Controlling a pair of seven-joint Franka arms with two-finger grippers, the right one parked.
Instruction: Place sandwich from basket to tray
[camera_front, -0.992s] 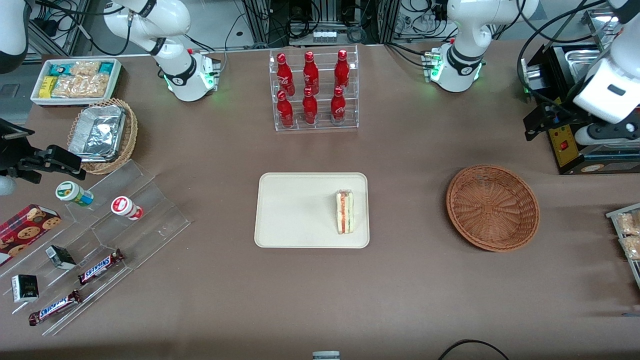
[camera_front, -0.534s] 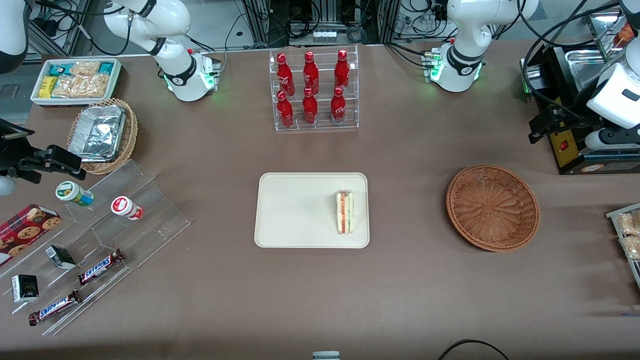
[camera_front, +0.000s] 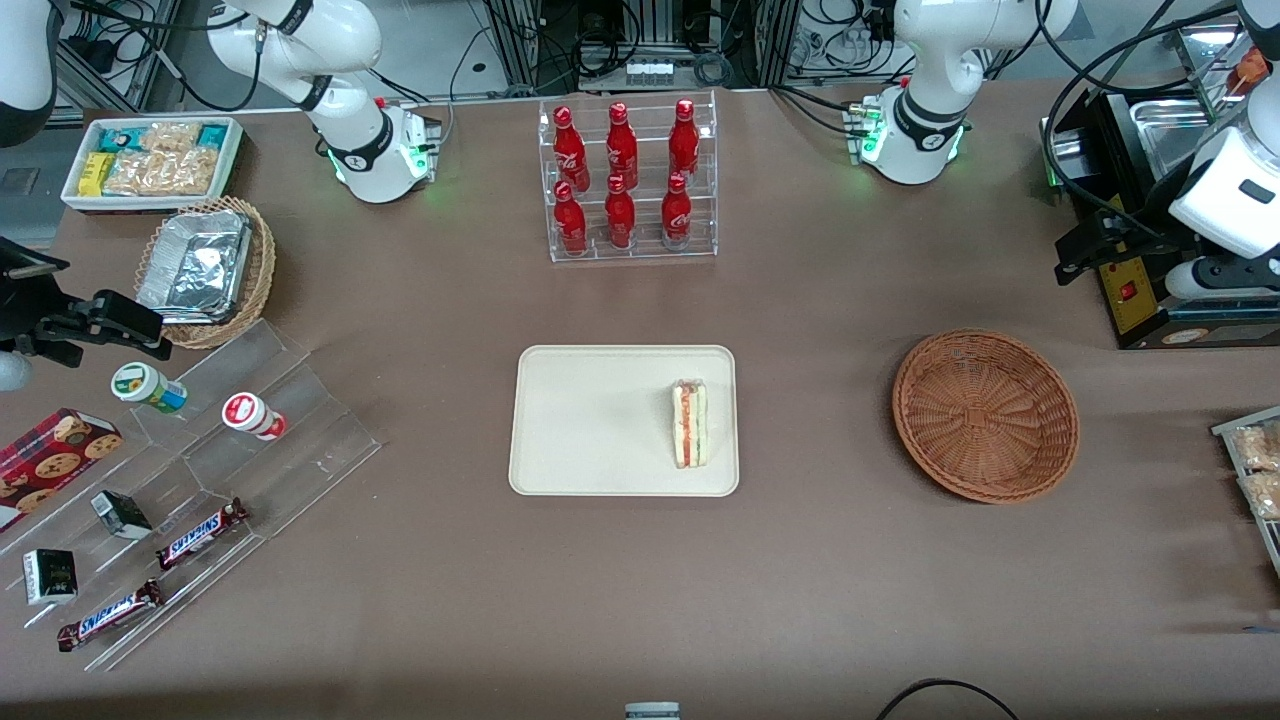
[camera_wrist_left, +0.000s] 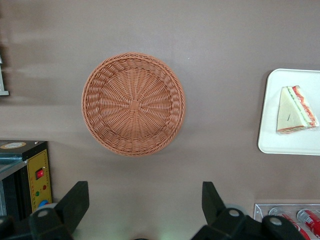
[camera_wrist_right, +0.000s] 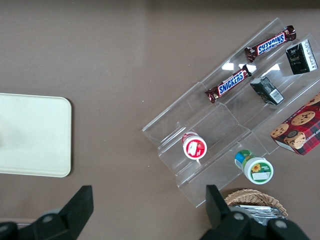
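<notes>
Resting on tray (camera_front: 600, 420) — sandwich (camera_front: 689, 423) | gripper (camera_wrist_left: 142, 200) jaws wide, above basket (camera_wrist_left: 133, 104)

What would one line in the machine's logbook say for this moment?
sandwich: on tray | basket: empty | hand: open, empty, above the table beside basket

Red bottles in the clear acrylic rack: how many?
6 red bottles stand in the clear acrylic rack: three on the lower step, three on the upper. None seem hidden. The left gripper, jaws open, hangs high above the woven basket.
</notes>
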